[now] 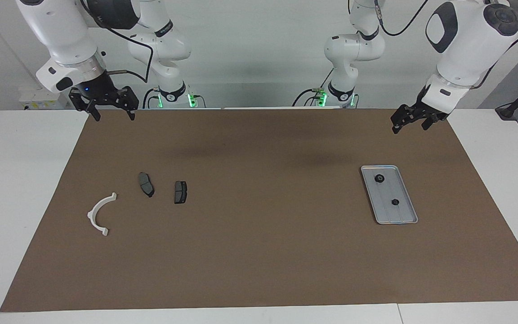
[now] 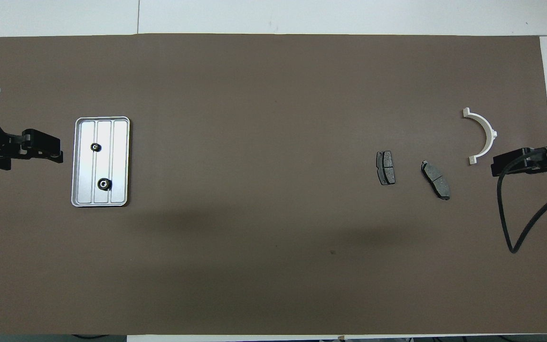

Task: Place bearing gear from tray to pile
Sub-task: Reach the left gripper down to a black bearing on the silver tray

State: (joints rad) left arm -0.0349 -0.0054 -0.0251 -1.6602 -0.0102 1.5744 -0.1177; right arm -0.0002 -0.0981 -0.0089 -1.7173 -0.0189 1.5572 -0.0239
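Observation:
The silver tray [image 1: 387, 191] [image 2: 120, 159] lies toward the left arm's end of the table. Two small black bearing gears rest in it: one [image 1: 379, 178] [image 2: 104, 184] nearer to the robots, the other [image 1: 395, 202] [image 2: 95, 147] farther. The pile is toward the right arm's end: a white half-ring bracket [image 1: 93, 210] [image 2: 489, 130] and two dark brake pads [image 1: 146, 184] [image 2: 436, 179], [image 1: 180, 192] [image 2: 386, 167]. My left gripper [image 1: 411, 127] [image 2: 59, 153] hangs open and empty above the mat beside the tray. My right gripper [image 1: 113, 117] [image 2: 494, 168] hangs open and empty beside the bracket.
A brown mat [image 1: 259, 252] covers the table, with white tabletop [image 1: 16, 202] showing at both ends. A black cable [image 2: 508, 223] loops down from the right arm.

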